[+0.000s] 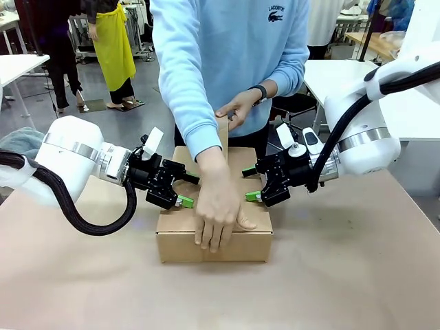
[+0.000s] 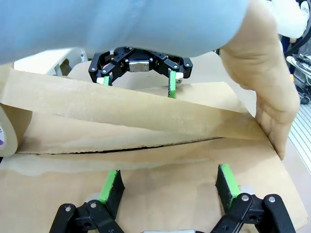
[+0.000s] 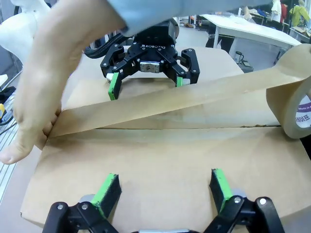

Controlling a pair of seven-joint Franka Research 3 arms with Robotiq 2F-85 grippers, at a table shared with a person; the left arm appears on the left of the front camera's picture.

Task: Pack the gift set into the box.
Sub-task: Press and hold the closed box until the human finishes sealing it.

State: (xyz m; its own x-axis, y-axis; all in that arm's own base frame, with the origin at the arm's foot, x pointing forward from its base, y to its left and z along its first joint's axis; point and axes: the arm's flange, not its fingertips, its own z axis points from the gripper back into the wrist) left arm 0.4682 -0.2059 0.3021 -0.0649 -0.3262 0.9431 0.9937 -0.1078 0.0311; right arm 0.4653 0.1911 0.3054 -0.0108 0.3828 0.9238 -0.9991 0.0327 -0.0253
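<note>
We see the box (image 1: 214, 237) sitting closed in the middle of the table (image 1: 344, 275), while a person's hand (image 1: 218, 206) presses a strip of brown tape (image 3: 160, 104) onto the near end of the top seam and the other hand (image 1: 237, 108) holds the tape roll (image 3: 294, 104) at the far end. Our left end effector (image 1: 184, 190) rests on the box's left side with fingers spread and grasping nothing. Our right end effector (image 1: 251, 184) mirrors it on the right side, likewise released, both pressing down on the flaps.

Front camera looks across the desk (image 1: 357, 275) at the person. Wrist cameras sit close over the box (image 1: 213, 237) lid from opposite sides, apparently facing each other; all three share the taped lid.
</note>
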